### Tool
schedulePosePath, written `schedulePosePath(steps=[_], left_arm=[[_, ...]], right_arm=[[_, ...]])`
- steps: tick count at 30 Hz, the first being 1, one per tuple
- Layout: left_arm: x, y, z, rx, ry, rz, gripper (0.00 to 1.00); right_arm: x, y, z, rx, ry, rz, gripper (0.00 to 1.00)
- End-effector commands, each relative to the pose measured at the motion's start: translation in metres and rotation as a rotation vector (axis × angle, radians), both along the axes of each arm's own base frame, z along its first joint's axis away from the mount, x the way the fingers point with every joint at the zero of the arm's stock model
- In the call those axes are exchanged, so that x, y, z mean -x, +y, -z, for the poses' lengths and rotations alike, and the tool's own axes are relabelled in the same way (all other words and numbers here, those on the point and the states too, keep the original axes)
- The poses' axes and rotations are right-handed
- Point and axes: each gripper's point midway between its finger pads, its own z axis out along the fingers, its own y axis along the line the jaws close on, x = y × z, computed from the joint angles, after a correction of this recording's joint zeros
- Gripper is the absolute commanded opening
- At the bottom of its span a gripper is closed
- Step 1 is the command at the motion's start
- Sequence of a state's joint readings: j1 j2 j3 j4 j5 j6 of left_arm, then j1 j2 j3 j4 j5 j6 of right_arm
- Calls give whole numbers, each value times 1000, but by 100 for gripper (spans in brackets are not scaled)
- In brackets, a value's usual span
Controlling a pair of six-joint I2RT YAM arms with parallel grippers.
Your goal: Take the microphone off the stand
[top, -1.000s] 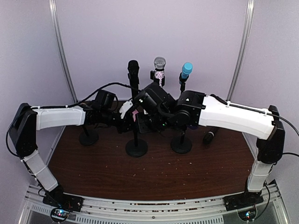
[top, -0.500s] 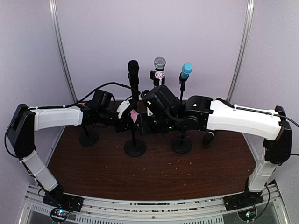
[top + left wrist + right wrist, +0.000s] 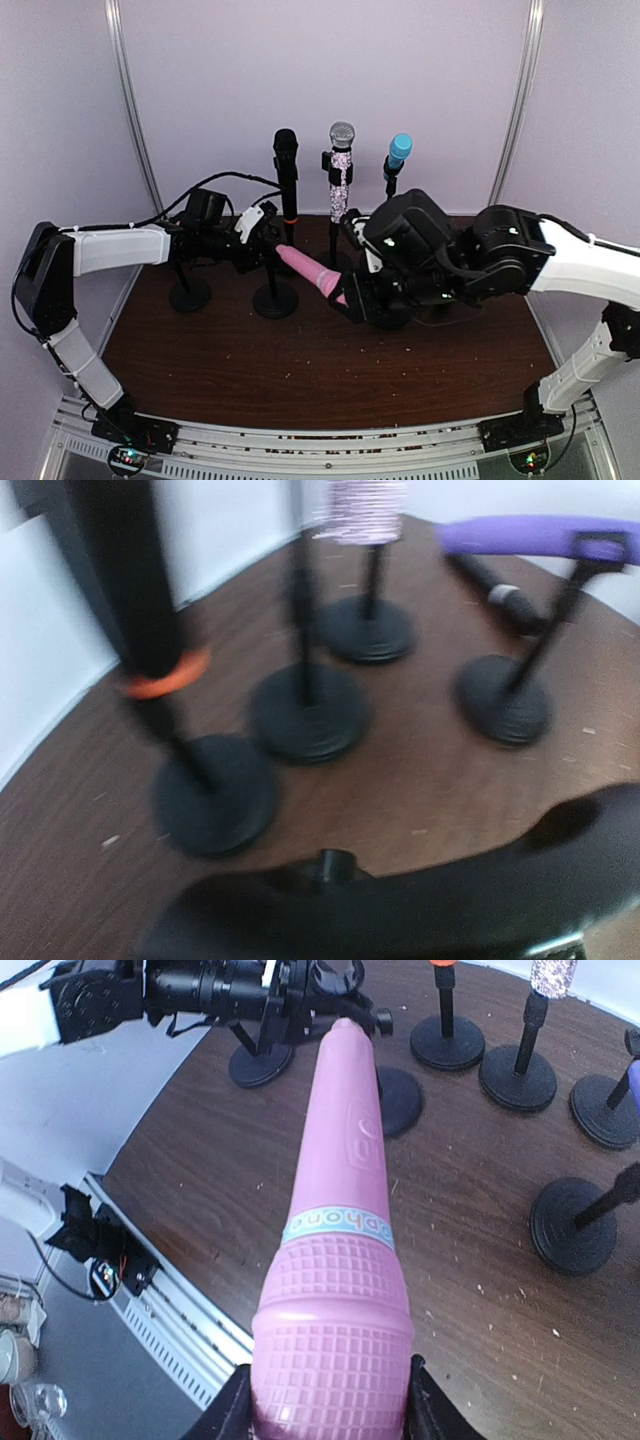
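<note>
Pink toy microphone hangs at a steep slant above the tabletop. Its long axis runs from its gridded head, on the right of the front stand, down and leftward to its thin tail, which ends right at the top of that stand. The right gripper has it. In the right wrist view both jaws are clenched on the sides of the head, with the handle pointing straight out ahead of them. The tail tip sits just beside the stand's black clip, and from these views I cannot tell whether it is touching the clip or already clear of it.

The left gripper reaches in from the left of the stand. Its jaws are nearly closed and appear to be grasping the upper stem, bracing it. The left wrist view is blurred and does not show the jaws' hold on the stem, so that grip is judged from the overhead view.

The coming move turns on that shared line. The right arm alone carries the microphone, so pulling back along the handle's axis, rightward and away from the stand, should free the tail while the left arm keeps the stem from tipping.
</note>
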State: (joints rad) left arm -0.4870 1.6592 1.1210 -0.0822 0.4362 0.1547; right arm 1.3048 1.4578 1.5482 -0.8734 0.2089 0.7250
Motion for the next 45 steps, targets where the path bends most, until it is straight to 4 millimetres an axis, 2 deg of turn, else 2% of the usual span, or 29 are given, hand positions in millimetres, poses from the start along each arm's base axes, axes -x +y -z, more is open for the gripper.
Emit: schedulePosePath(steps=[1, 4, 6, 10, 14, 18, 22, 26, 32, 36, 39, 45], left_arm=[[-37, 40, -10, -40, -92, -171, 0], [-31, 37, -13, -33, -84, -140, 0], [-26, 35, -15, -27, -78, -118, 0], [-14, 34, -19, -36, -68, -69, 6], [-1, 36, -23, -32, -45, -22, 10], [7, 44, -27, -18, -9, -4, 10], [12, 54, -30, -25, -13, -6, 7], [15, 66, -29, -54, -43, -16, 5], [0, 99, -22, -119, -82, -96, 2], [-10, 119, -15, -168, -101, -132, 2], [-13, 132, -8, -196, -104, -156, 1], [-19, 161, 3, -220, -87, -217, 1]], right_arm=[[8, -51, -3, 44, 13, 72, 0], [5, -70, -22, -8, -29, 115, 0], [2, -79, -43, -66, -69, 133, 0], [-7, -101, -74, -107, -146, 200, 0], [-17, -140, -88, -110, -203, 320, 0], [-20, -172, -88, -143, -214, 407, 0], [-17, -199, -70, -123, -187, 478, 0], [-11, -220, -37, -62, -145, 518, 0], [-14, -251, 1, 2, -107, 633, 0], [-32, -270, 31, 70, -63, 731, 0], [-53, -271, 53, 103, -39, 759, 0], [-106, -262, 77, 160, -5, 771, 0]])
